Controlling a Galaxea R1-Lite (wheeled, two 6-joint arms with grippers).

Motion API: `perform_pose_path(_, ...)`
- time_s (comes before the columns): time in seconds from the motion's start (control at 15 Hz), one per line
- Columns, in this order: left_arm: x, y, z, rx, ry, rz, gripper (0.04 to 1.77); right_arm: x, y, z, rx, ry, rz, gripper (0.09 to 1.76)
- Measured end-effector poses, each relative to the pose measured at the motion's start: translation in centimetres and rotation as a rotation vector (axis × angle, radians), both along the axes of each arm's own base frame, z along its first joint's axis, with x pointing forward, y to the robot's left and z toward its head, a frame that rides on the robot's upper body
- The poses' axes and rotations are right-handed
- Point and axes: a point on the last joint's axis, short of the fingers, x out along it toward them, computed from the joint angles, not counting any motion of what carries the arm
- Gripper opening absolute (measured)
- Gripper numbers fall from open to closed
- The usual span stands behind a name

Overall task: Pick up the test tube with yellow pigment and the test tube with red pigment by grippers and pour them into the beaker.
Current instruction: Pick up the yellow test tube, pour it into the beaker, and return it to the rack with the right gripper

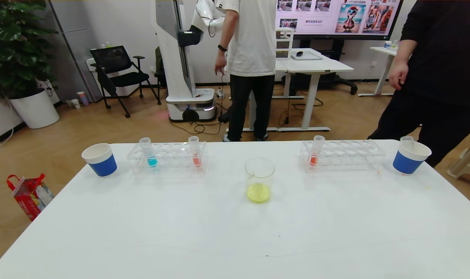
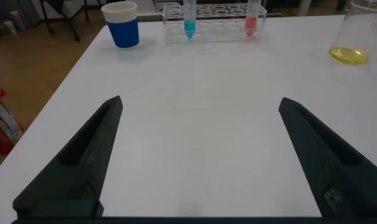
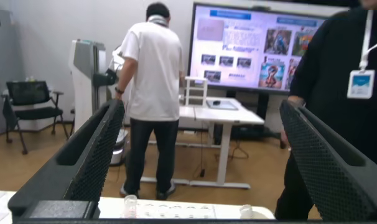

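Observation:
The clear beaker [image 1: 259,179] stands mid-table with a little yellow liquid in its bottom; it also shows in the left wrist view as the beaker [image 2: 356,34]. The test tube with red pigment [image 1: 195,152] stands upright in the left rack [image 1: 167,157], also seen as the red tube [image 2: 251,17]. No tube with yellow liquid in it shows. Neither arm appears in the head view. My left gripper [image 2: 200,101] hangs open over bare table near the front left. My right gripper [image 3: 201,102] is open with nothing between its fingers, facing across the far table edge.
A blue-liquid tube [image 1: 149,152] shares the left rack. The right rack [image 1: 341,155] holds an orange-red tube [image 1: 316,151]. Blue paper cups stand at far left [image 1: 100,159] and far right [image 1: 410,157], the right one with a clear tube [image 1: 406,139] in it. Two people stand beyond the table.

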Motion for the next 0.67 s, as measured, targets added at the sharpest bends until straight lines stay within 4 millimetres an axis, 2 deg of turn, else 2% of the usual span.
perform_pose_path(0.27, 0.0, 0.0, 0.0, 0.000, 0.000, 0.000, 1.75, -6.7, 0.3, -1.9, -0.035, -0.109, -0.010, 1.74)
perform_pose_path(0.67, 0.0, 0.0, 0.0, 0.000, 0.000, 0.000, 1.75, -14.3, 0.7, -7.2, -0.065, -0.039, 0.078, 1.74)
